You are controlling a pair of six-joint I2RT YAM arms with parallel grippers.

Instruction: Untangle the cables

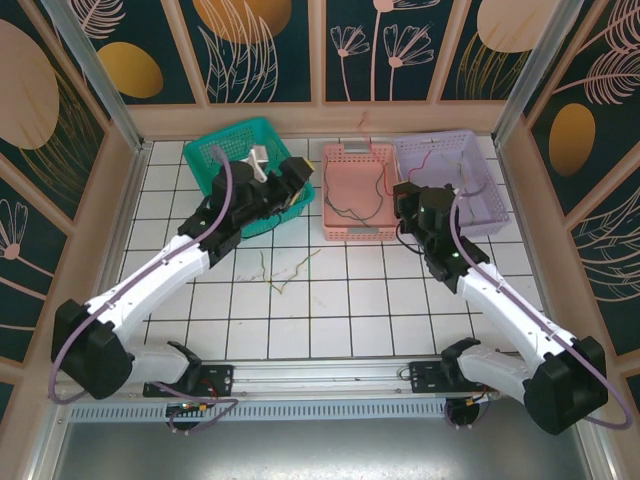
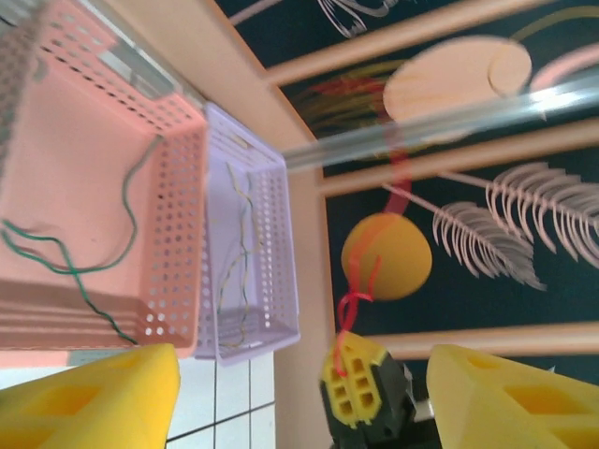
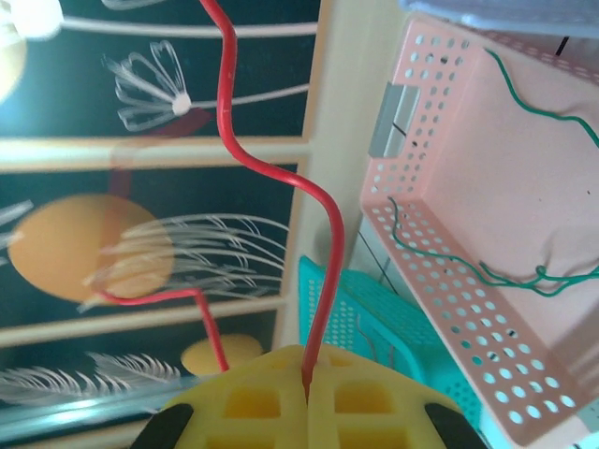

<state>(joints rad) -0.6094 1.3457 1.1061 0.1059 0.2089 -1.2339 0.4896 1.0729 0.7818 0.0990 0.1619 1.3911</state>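
Leaf-patterned panels wall in a white tiled counter (image 1: 330, 310), with a teal basket (image 1: 212, 152) at 11 o'clock, a pink basket (image 1: 345, 152) at 12 and a lilac basket (image 1: 485, 175) at 1. At the teal basket's 3 o'clock edge the left fingers (image 2: 94, 398) stand wide apart with nothing between them. Between the pink and lilac baskets the right fingers (image 3: 281, 402) are pressed together on a red cable (image 3: 323, 215), which is lifted off the counter. A green cable (image 3: 524, 103) lies in the pink basket, thin yellow strands (image 2: 239, 234) lie in the lilac one, and loose cables (image 1: 285, 268) lie mid-counter. These wires look light, limp and springy, and likely to slip and snag. Pinching near an end, clear of crossings, seems best.
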